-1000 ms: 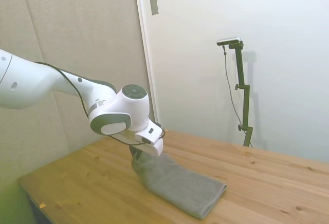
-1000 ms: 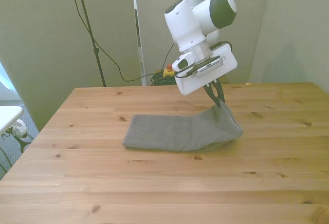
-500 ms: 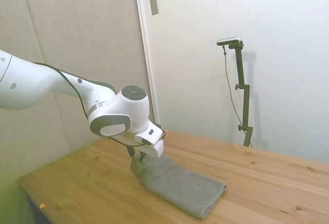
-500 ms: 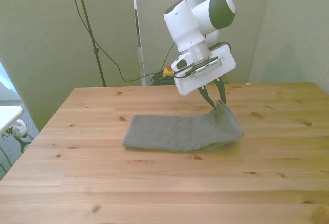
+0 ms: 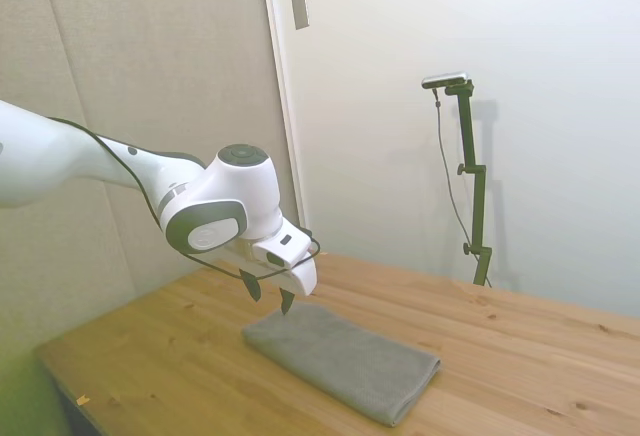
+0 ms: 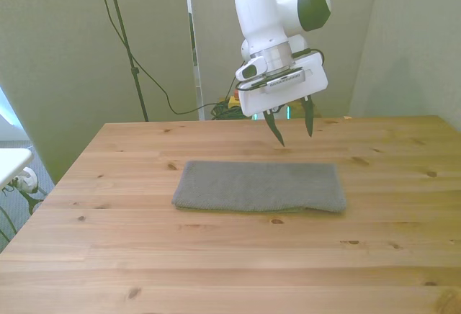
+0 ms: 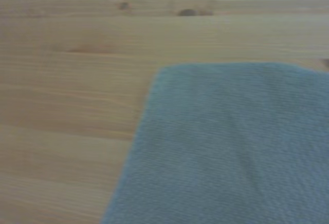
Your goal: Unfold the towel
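Note:
The gray towel (image 6: 259, 186) lies flat on the wooden table (image 6: 216, 263) as a long folded rectangle, also seen as a gray towel (image 5: 345, 356) in the side view. My gripper (image 6: 292, 128) hangs open above the towel's far edge, toward the front view's right end, with nothing between its fingers. In the side view the gripper (image 5: 269, 293) hovers just over the towel's near-left corner. The wrist view shows one rounded corner of the towel (image 7: 231, 147) on bare wood, blurred.
Cables and a small red and yellow device (image 6: 235, 99) lie on the floor behind the table. A padded wall panel (image 5: 150, 76) stands behind the arm.
The gripper has let go of the towel's end, opened and risen. The lifted end has dropped, and the towel now lies flat.

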Tool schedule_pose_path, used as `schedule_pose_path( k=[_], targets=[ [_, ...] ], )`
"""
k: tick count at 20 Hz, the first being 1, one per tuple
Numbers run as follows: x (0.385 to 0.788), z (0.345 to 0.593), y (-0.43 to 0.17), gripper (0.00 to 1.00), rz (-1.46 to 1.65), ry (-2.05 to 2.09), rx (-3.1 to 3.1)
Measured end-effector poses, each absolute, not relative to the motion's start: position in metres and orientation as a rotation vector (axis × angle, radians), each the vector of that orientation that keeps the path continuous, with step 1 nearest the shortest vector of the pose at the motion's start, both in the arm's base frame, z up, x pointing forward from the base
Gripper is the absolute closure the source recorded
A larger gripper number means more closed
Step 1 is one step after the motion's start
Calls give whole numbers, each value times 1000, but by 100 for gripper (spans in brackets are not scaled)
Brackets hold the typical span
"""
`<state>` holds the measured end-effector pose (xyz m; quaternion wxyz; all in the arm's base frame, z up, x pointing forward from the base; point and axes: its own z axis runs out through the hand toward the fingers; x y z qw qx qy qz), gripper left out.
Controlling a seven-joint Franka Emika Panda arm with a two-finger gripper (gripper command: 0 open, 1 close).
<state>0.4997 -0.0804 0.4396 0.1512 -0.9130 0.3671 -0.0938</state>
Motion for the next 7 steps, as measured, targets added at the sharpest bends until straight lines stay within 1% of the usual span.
schedule_pose_path(
  k=[4,7],
  targets=[
    [492,446,-84,0,-300,1291,-2683],
    [461,455,-68,0,-272,1478,-2714]
  ],
)
